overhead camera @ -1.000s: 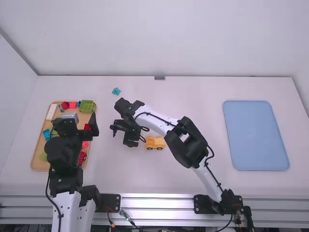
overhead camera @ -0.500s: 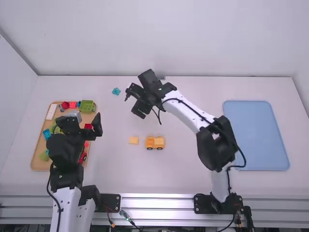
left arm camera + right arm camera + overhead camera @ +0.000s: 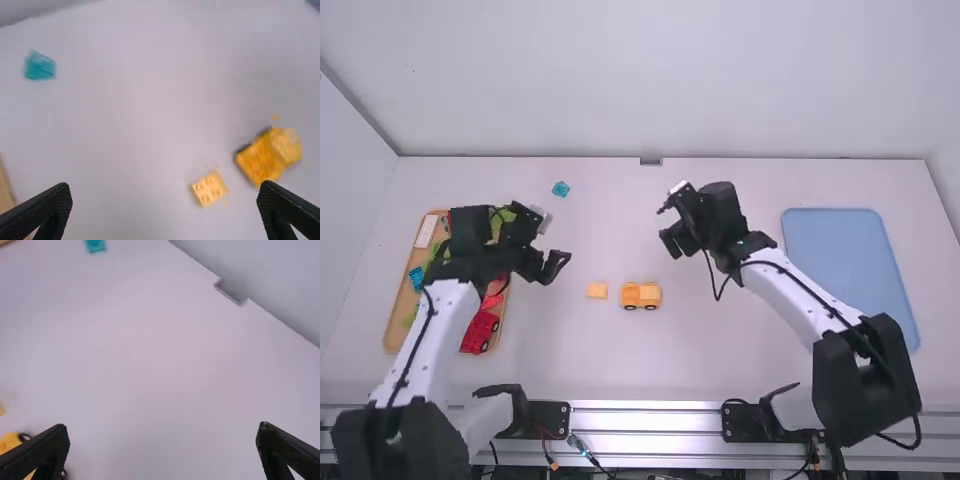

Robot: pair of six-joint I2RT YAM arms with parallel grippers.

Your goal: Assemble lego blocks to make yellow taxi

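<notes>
In the high view a yellow-orange wheeled block assembly stands mid-table, with a loose light-orange block just left of it, not touching. My left gripper is open, left of the loose block. My right gripper hangs open beyond the assembly, slightly to its right. Between the wide-set fingers of the left gripper in its wrist view, the loose block and the assembly show. The right wrist view has the right gripper holding nothing, part of the assembly behind one finger.
A wooden tray with red, green and blue pieces lies at the left, partly under the left arm. One teal block sits toward the back. At the right is a blue tray.
The right arm has swung back and right from over the loose block, uncovering it. My left arm has moved right from above the wooden tray. Assembly and loose block keep their places.
</notes>
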